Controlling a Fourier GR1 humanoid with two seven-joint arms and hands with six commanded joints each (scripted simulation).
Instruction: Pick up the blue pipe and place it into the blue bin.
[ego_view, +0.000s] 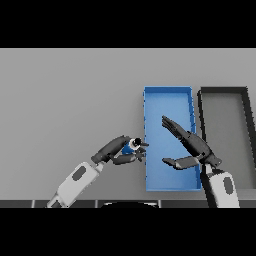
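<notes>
The blue pipe is a short blue tube with a white ring end, held in my left hand just left of the blue bin. My left hand's fingers and thumb are curled round the pipe, and its fingertips reach the bin's left wall. My right hand is over the blue bin, open, with straight fingers pointing up-left and the thumb spread out. It holds nothing and does not touch the pipe.
A black bin with a grey floor stands right of the blue bin, close beside it. The grey table stretches to the left and far side.
</notes>
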